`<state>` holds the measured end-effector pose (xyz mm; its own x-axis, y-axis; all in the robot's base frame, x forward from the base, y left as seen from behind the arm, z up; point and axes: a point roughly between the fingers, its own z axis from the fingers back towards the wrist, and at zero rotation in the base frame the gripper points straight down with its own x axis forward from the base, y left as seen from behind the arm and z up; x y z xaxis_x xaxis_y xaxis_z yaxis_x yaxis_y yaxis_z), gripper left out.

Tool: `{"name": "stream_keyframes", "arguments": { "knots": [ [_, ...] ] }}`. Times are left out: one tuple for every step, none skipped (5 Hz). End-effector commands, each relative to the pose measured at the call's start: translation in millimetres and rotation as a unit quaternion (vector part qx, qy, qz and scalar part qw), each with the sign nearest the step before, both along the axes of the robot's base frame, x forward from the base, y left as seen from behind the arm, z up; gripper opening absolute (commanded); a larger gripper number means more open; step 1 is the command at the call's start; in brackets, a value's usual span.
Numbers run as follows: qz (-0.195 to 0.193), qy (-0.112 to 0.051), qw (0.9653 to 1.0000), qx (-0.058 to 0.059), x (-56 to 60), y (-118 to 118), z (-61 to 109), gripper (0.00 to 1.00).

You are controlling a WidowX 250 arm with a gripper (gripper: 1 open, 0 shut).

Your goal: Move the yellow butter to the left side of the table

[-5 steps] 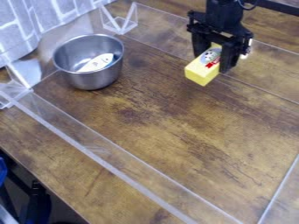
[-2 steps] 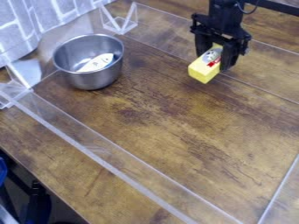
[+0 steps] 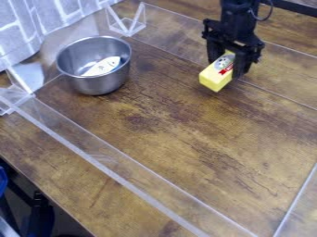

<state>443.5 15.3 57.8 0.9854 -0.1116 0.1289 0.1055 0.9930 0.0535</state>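
Sitting at the far left: a steel bowl [image 3: 93, 65], upright on the table [image 3: 173, 148], close to the clear acrylic wall [image 3: 74, 139] running along the near-left edge. Lying inside the bowl: a pale whitish rounded item [image 3: 102, 66], too small to make out further. Showing beyond the far-left corner: a grey patterned surface [image 3: 50, 18].

Stretching across the middle: dark brown wood grain with worn lighter streaks, bare from the bowl over to the block.

Hanging at the far right: the black gripper [image 3: 232, 57], pointing straight down from the top of the view, its dark fingers [image 3: 251, 56] reaching down around the upper part of the yellow butter [image 3: 217, 74]. Pinching the block with jaws drawn in tight against its sides, nothing else between them. Tilting a little, the block showing its red and white label on the upper face just under the fingers, its lower yellow end sticking out toward the near left. Hard to tell whether the bottom of the block is touching the wood or hovering just above it. Staying well apart from the bowl, on the far right part of the tabletop.
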Motion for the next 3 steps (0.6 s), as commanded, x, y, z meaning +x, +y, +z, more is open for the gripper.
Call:
{"name": "stream_keyframes", "arguments": {
  "knots": [
    [0.011,-0.033,0.9994,0.005,2.7,15.6,17.1,0.0],
    [0.011,-0.029,0.9995,0.006,3.2,14.9,6.1,0.0],
    [0.01,-0.026,0.9996,0.006,3.6,14.5,-3.5,0.0]
  ]
}}
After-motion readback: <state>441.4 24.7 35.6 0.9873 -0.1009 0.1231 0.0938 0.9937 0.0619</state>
